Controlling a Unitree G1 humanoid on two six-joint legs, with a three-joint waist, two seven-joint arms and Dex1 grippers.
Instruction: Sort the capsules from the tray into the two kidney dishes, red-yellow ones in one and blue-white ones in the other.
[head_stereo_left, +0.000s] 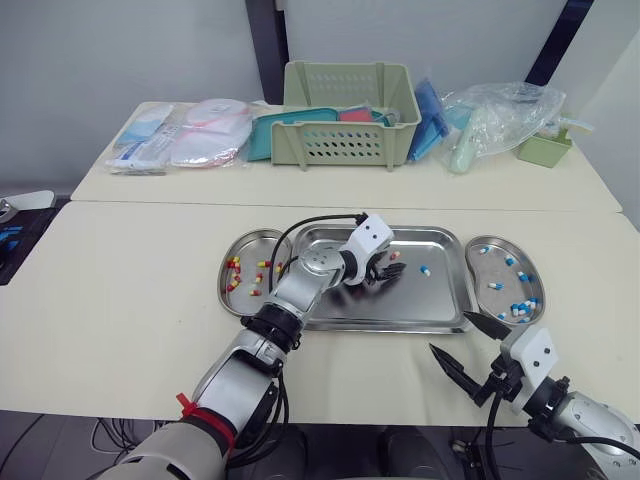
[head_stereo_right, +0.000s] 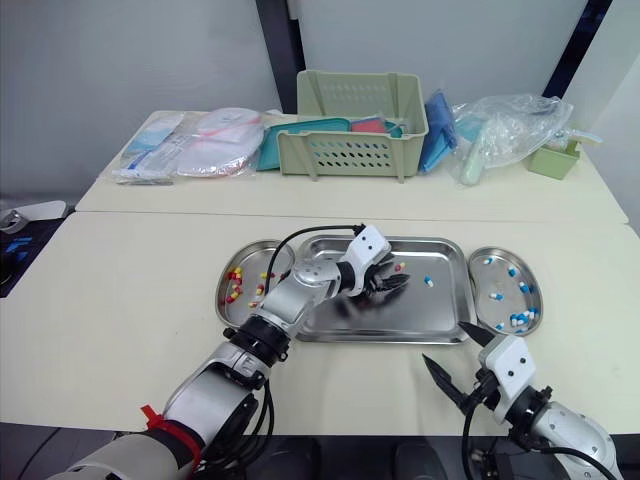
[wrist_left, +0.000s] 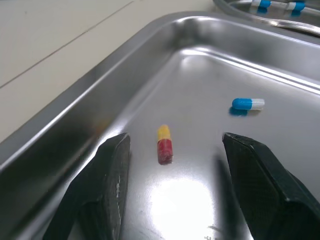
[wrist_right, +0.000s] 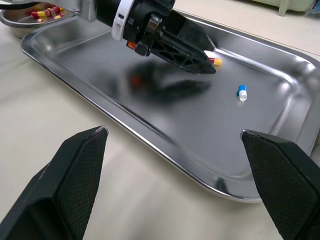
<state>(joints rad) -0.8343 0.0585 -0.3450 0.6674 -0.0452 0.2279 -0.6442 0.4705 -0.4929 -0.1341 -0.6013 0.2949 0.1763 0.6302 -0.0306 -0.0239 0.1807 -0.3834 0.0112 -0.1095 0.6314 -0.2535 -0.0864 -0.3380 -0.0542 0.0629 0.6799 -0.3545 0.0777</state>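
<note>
Nearest, the right gripper (head_stereo_left: 448, 332) hangs before the shallow steel tray (head_stereo_left: 420, 300), its jaws spread wide and empty. Farther in, the left gripper (wrist_left: 175, 136) has its jaws spread either side of a small red-and-yellow capsule (wrist_left: 164, 144) lying on the tray floor. Closing off-centre on the slick steel could flick it toward the blue-and-white capsule (wrist_left: 248, 103) beyond.

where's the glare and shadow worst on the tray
Left wrist view: white glare on the tray beside the red-yellow capsule. Right wrist view: the left gripper throws a dark shadow on the tray floor under it, with bright streaks along the rim.
</note>
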